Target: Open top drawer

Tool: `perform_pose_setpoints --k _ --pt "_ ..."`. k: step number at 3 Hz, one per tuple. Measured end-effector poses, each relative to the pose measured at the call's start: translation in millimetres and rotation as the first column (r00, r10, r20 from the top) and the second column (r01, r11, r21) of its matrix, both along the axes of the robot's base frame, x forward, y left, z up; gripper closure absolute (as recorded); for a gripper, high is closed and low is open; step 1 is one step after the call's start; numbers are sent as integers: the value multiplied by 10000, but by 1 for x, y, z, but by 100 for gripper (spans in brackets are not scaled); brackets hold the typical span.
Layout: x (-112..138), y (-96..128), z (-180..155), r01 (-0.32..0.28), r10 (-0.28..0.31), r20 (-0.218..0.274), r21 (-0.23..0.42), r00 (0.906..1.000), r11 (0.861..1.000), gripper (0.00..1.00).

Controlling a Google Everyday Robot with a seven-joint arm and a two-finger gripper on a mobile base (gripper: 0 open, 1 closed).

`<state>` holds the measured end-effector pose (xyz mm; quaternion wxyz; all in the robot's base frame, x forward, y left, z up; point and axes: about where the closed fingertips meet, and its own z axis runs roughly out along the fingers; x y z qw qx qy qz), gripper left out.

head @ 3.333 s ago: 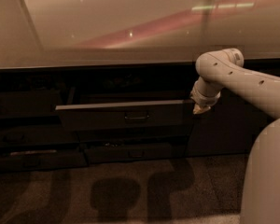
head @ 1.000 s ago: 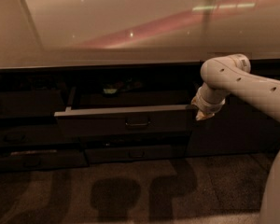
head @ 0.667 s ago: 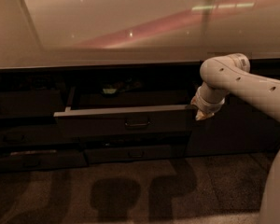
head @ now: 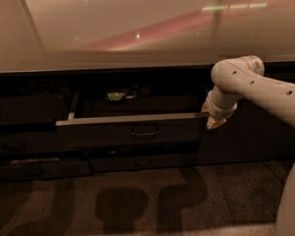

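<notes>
Camera view: the top drawer (head: 103, 130) stands partly pulled out below the counter (head: 137, 28). Its front is wide and dark grey, with a small central loop handle (head: 144, 131) and a pale left rail (head: 73, 106). The gripper (head: 214, 120) sits at the front's right end; how wide it stands cannot be determined. The drawer's interior is dim, and a greenish item (head: 115, 96) inside is indistinct. The arm is cut off at the right edge.

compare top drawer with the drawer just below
The top drawer is pulled out; the lower drawer looks shut. The top drawer's front is taller and wider than the lower drawer's. Both are dark with small central handles. The gripper is at the top drawer's right end.
</notes>
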<state>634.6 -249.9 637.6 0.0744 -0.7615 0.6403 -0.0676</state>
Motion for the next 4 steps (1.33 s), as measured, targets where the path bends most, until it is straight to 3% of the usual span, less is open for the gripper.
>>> perform_pose_setpoints --k 1,2,4 --pt "0 0 4 -1 1 -1 1 10000 10000 11" --pt "-22 6 -24 -255 262 -199 329 9995 9991 0" --pt "-60 14 4 -841 795 604 789 9950 9933 0"
